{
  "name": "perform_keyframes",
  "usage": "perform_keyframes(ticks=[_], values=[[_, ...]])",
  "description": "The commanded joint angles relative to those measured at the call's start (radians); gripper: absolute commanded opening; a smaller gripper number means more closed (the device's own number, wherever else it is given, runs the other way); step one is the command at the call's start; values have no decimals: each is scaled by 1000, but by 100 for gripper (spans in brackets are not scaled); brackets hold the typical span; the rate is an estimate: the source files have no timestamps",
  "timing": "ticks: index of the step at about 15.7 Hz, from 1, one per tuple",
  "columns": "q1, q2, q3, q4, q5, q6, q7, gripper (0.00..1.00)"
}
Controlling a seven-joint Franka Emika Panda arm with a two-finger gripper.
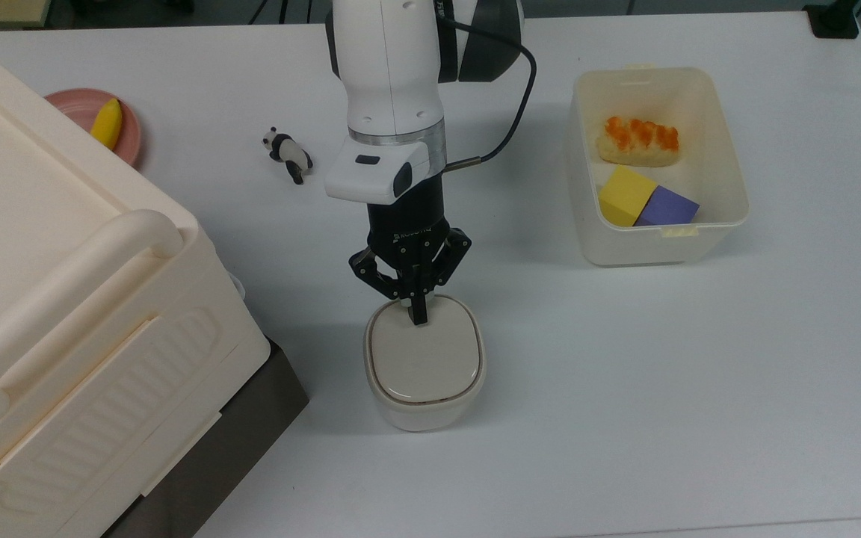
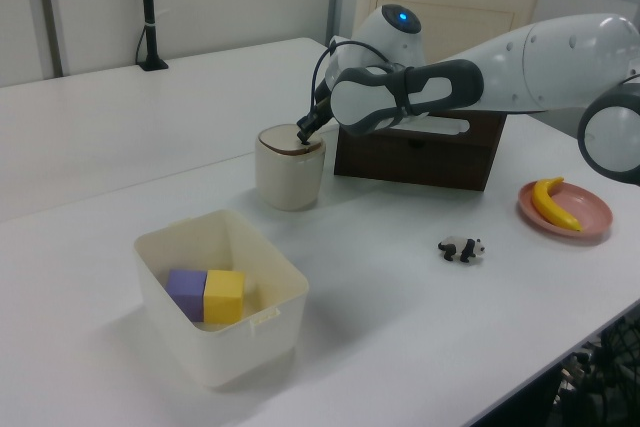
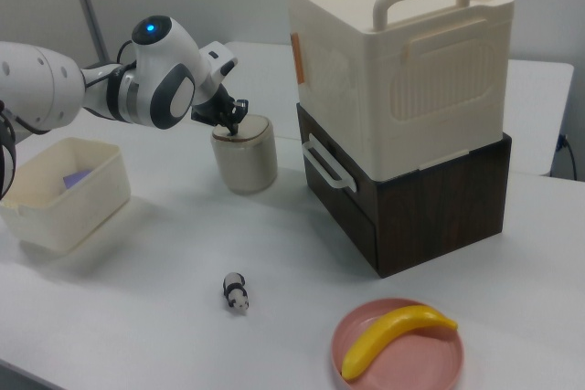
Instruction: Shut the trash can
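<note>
The trash can [image 1: 424,407] is a small cream-white rounded bin near the table's middle, also seen as trash can [image 2: 288,175] and trash can [image 3: 244,162]. Its beige lid [image 1: 424,359] lies flat on the rim, with a thin dark seam around it. My gripper [image 1: 418,317] is shut with nothing held, its fingertips pressed on the lid's edge nearest the arm. In the left view the gripper [image 2: 302,134] touches the lid from above, and in the right view the gripper [image 3: 232,129] rests on the lid's top.
A huge cream box with a handle [image 1: 64,299] sits on a dark wooden base [image 3: 411,207] close beside the bin. A translucent tub [image 1: 729,217] holds blocks and a toy bread. A toy panda [image 1: 287,153] and a pink plate [image 1: 130,138] with a banana lie nearby.
</note>
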Motion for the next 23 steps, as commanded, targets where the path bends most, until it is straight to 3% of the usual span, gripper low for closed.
perform_keyframes(ticks=[1, 17, 23], values=[[-15, -31, 16, -53, -11, 14, -17, 0], [-17, 7, 16, -53, -29, 17, -21, 0], [-28, -102, 16, -59, -14, -32, -2, 0]])
